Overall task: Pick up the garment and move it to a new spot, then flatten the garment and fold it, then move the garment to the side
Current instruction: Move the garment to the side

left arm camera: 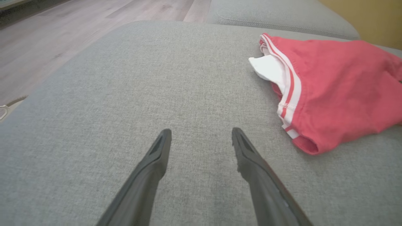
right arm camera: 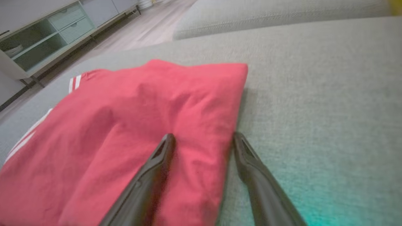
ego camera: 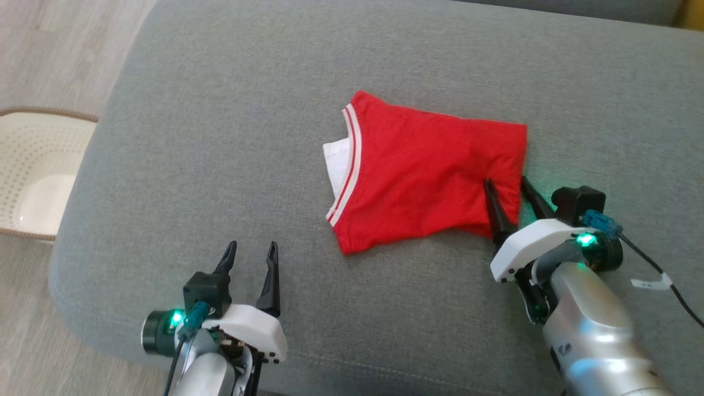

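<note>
Now right jaws straddle the garment (ego camera: 423, 176) edge, spread wide; left jaws gape empty.

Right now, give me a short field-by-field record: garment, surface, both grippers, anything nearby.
garment: red jersey with white striped trim, folded
surface: grey fabric sofa cushion
left gripper: open, apart from the jersey, over bare cushion
right gripper: open, fingers straddling the jersey's right edge
nearby: white perforated plastic basket on the floor, left
</note>
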Available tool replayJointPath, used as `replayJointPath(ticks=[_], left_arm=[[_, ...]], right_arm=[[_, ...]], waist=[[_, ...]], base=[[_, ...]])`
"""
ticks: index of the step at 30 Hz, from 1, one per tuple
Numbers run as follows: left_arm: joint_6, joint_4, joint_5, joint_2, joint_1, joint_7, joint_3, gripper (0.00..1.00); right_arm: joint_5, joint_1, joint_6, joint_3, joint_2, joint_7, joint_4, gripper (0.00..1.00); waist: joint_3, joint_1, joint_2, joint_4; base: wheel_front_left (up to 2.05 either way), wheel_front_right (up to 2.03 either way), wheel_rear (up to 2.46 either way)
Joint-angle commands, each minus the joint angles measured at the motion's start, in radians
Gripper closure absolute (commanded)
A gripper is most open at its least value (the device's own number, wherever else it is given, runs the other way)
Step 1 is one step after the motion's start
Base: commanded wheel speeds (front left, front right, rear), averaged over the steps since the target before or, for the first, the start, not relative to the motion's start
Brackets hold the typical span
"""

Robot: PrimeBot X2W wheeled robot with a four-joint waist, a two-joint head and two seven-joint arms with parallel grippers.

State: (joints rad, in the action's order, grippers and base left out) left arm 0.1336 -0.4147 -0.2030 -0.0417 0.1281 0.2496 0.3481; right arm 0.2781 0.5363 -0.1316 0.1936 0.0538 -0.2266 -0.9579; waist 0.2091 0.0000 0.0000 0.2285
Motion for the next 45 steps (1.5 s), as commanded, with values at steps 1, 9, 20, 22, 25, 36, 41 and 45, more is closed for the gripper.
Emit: replayJointPath(ticks=[1, 9, 20, 22, 25, 36, 41, 45], left_arm=[[0.009, 0.03, -0.004, -0.009, 0.032, 0.012, -0.022, 0.0], [0.007, 0.034, 0.01, -0.009, 0.03, 0.012, -0.039, 0.0], [-0.011, 0.032, 0.042, -0.009, 0.071, 0.012, -0.081, 0.0], [-0.017, 0.03, 0.05, -0.009, 0.084, 0.012, -0.09, 0.0], [-0.024, 0.026, 0.063, -0.009, 0.101, 0.012, -0.1, 0.0], [-0.063, 0.006, 0.093, -0.009, 0.155, 0.012, -0.082, 0.0], [-0.07, -0.004, 0.105, -0.009, 0.17, 0.012, -0.07, 0.0], [-0.074, 0.001, 0.121, -0.01, 0.164, 0.012, -0.078, 0.0]], right_arm=[[0.017, 0.027, 0.001, 0.032, -0.004, -0.001, 0.003, 0.87], [0.071, 0.056, 0.001, 0.067, -0.004, -0.027, -0.021, 1.0], [0.099, 0.058, 0.001, 0.093, -0.004, -0.035, 0.049, 1.0], [0.101, 0.058, 0.001, 0.095, -0.004, -0.035, 0.064, 1.0], [0.093, 0.056, 0.001, 0.089, -0.003, -0.035, 0.086, 1.0], [0.087, 0.031, 0.001, 0.049, 0.002, -0.035, 0.18, 1.0], [0.044, 0.056, 0.001, 0.019, 0.03, -0.035, 0.208, 1.0], [0.0, 0.126, 0.001, 0.003, 0.061, -0.035, 0.206, 1.0]], waist=[[0.003, 0.0, 0.0, 0.003], [-0.011, 0.0, 0.0, -0.102], [-0.003, 0.0, 0.0, -0.447], [0.007, 0.0, 0.0, -0.518], [0.019, 0.0, 0.0, -0.612], [0.074, 0.0, 0.0, -0.766], [0.091, 0.0, 0.0, -0.769], [0.105, 0.0, 0.0, -0.768]], base=[[0.0, 0.0, 0.0], [0.0, 0.0, 0.0], [0.0, 0.0, 0.0], [0.0, 0.0, 0.0], [0.0, 0.0, 0.0], [0.0, 0.0, 0.0], [0.0, 0.0, 0.0], [0.0, 0.0, 0.0]])
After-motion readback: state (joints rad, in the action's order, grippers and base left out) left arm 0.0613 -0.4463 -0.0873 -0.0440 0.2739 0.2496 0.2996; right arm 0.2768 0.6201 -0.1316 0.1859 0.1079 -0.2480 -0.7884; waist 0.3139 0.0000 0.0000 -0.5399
